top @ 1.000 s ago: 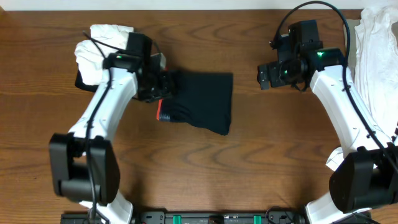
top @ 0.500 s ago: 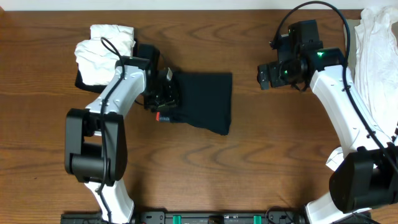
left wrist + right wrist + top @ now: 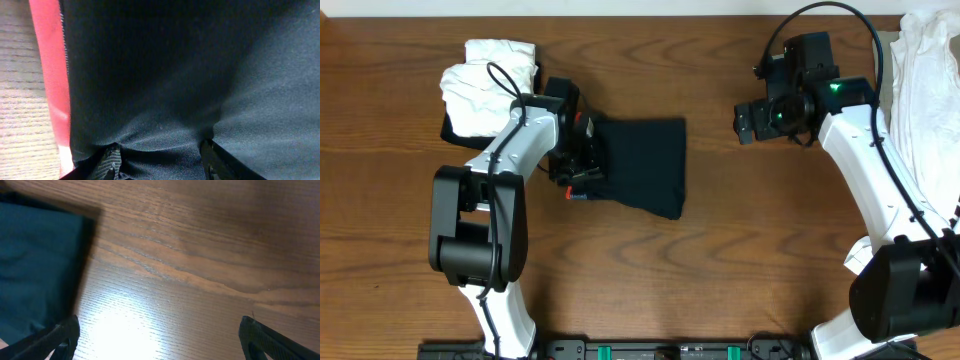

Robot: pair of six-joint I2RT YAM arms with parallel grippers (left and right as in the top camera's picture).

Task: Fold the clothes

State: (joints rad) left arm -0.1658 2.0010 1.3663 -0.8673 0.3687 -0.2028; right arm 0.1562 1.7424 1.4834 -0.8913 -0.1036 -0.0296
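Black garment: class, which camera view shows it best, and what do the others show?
Overhead: nearly the whole black garment shows. The left wrist shows only close fabric and red trim above its fingers; the right wrist catches one edge.

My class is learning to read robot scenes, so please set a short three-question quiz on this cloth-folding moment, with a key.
1. True or false: the right tool grips the black garment.
2. What colour is the strip along the garment's edge in the left wrist view? A red, B yellow, C green.
3. Which tool has cloth bunched between its fingers?

Key
1. False: it hangs open over bare table, apart from the garment.
2. A.
3. The left tool.
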